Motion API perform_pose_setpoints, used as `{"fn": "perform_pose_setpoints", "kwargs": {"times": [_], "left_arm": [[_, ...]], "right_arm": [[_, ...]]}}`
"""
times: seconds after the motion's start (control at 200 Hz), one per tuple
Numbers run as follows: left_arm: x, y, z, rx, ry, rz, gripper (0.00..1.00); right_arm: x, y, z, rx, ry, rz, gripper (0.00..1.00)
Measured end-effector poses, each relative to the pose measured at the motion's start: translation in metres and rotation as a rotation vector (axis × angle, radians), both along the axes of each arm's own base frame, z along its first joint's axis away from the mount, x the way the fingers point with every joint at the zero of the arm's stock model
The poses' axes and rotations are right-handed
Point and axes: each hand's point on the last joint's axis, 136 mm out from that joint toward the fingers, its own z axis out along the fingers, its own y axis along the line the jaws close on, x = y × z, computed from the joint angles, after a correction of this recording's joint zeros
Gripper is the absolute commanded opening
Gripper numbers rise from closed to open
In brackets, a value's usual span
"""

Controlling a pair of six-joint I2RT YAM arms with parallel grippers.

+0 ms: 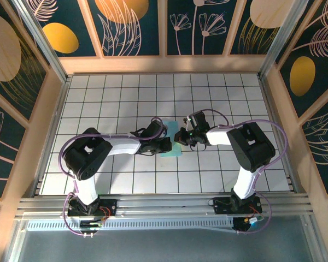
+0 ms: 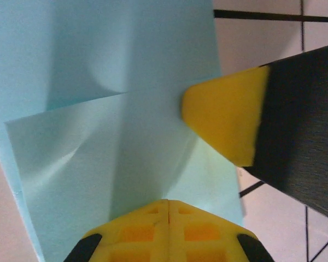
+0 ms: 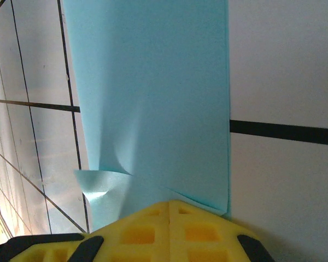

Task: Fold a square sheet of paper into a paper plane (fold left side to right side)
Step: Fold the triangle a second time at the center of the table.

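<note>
The square sheet of paper [image 1: 171, 153] is light cyan and lies folded flat on the tiled table between both arms. No paper plane is in view, just this folded sheet. In the left wrist view the paper [image 2: 98, 109] has a lighter folded layer on top. My left gripper [image 2: 168, 203] is shut, its tips resting on that layer. The right arm's yellow fingertip [image 2: 224, 114] presses on the sheet's right edge. In the right wrist view the paper [image 3: 153, 82] is a doubled strip with a small curled corner [image 3: 101, 188]. My right gripper [image 3: 170, 203] is shut, tips on its near edge.
From above, my left gripper [image 1: 165, 144] and right gripper [image 1: 180, 136] meet tip to tip over the paper at the table's middle. The white gridded table [image 1: 109, 93] has wooden walls [image 1: 164, 64] on three sides.
</note>
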Motion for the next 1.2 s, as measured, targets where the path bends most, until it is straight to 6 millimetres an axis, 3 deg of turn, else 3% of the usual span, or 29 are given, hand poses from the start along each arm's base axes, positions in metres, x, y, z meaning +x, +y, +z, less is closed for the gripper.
{"fn": "perform_pose_setpoints", "kwargs": {"times": [0.475,1.196], "left_arm": [[-0.005,0.003,-0.002,-0.047,-0.029,0.002,0.00],[-0.050,0.047,0.000,-0.046,0.009,0.025,0.00]], "right_arm": [[-0.001,0.000,-0.001,0.002,0.002,0.002,0.00],[-0.001,0.001,0.000,0.006,0.005,0.006,0.00]]}}
